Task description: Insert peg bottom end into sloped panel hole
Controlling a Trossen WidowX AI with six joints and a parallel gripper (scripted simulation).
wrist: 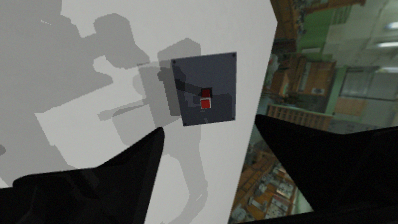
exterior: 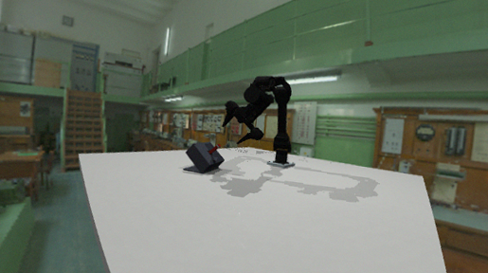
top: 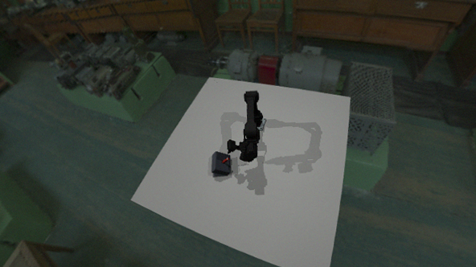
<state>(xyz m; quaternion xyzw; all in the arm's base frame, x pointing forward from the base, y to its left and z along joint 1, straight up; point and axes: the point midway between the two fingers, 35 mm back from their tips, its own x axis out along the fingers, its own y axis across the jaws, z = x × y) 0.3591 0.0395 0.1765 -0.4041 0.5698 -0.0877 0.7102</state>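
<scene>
The claw (top: 236,155) (exterior: 232,135) (wrist: 209,124) is spread wide, with nothing between its two dark fingers. The red peg (top: 225,161) (exterior: 214,149) (wrist: 205,104) stands in the sloped face of the dark block (top: 219,170) (exterior: 202,159) (wrist: 220,75), its outer part sticking out at a tilt and its lower end hidden inside. The outside view puts the claw above the peg and on the side toward the arm's base (exterior: 288,165), with both fingertips apart from peg and block. In the wrist view, the peg's square end shows beyond the fingertips, sideways about midway between the two in that picture. The block rests on the white table (top: 290,212) (exterior: 259,234) (wrist: 65,135), and the black arm (top: 252,113) (exterior: 282,113) bends over toward it. How deep the peg sits cannot be told.
</scene>
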